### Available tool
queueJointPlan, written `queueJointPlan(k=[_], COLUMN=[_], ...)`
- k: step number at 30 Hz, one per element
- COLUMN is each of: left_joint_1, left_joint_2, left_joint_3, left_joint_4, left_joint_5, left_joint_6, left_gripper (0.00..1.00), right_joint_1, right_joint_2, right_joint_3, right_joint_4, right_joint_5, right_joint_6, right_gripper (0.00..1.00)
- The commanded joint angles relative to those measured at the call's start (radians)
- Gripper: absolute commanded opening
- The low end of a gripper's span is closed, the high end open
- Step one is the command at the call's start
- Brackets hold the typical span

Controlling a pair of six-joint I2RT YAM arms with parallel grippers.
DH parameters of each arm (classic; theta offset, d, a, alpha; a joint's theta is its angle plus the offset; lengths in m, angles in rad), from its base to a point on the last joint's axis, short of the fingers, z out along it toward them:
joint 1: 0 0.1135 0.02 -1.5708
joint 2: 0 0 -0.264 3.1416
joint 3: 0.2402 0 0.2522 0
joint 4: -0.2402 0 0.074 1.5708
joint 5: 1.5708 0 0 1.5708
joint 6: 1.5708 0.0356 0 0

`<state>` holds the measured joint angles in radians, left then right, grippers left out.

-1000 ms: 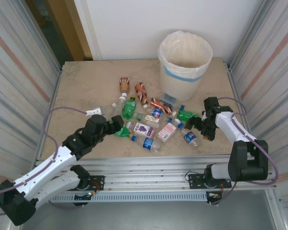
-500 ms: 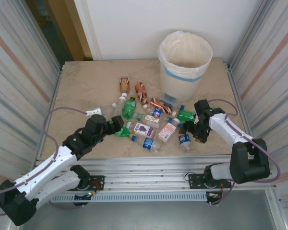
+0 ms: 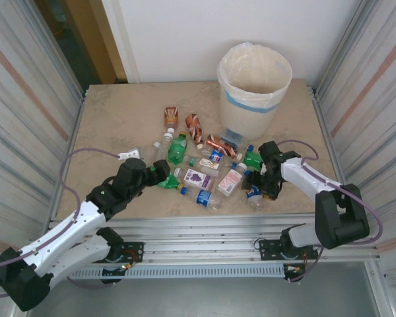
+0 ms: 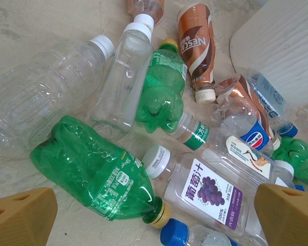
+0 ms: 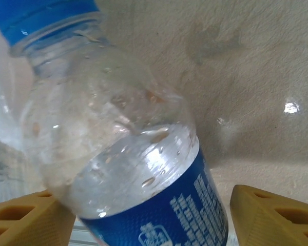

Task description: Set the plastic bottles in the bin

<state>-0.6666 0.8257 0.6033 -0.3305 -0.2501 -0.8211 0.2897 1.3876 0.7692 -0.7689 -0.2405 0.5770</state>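
Wrist view: blue-labelled bottle (image 5: 123, 154) between right gripper's (image 5: 143, 205) spread fingers (overhead unclear).

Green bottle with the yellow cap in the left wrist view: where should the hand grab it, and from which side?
Probably best to take the green bottle across its wide labelled body, coming down from above. It lies on its side on the table, and there is more room around the body than at the narrow neck, which sits close to the grape-label bottle.
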Motion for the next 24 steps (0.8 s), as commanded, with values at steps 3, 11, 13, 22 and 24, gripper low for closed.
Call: queueJointPlan(k=[3,11,13,22,24], left_joint_1=[0.009,0.013,0.017,0.033,0.037], left_joint_2=[-0.025,-0.024,-0.019,-0.01,-0.012], left_joint_3=[-0.018,-0.019,-0.013,-0.005,-0.005], left_joint_4=[0.008,0.01,0.006,0.005,0.002], left_joint_5=[-0.001,-0.008,-0.004,-0.004,-0.008], left_joint_6=[-0.019,-0.023,-0.02,-0.033,-0.038], left_gripper=[0.99,0.99,0.99,0.99,0.99], right_joint_1=[0.011,0.029,0.042,0.077,0.081], right_joint_2=[0.027,0.045,0.042,-0.02,-0.051], right_joint_3=[-0.014,-0.002,0.009,0.089,0.115], right_joint_4=[0.01,-0.011,-0.026,-0.131,-0.163], right_joint_5=[0.0,0.021,0.04,0.111,0.129], right_joint_6=[0.017,-0.005,-0.006,-0.006,-0.011], right_gripper=[0.71,0.51,0.46,0.3,0.29])
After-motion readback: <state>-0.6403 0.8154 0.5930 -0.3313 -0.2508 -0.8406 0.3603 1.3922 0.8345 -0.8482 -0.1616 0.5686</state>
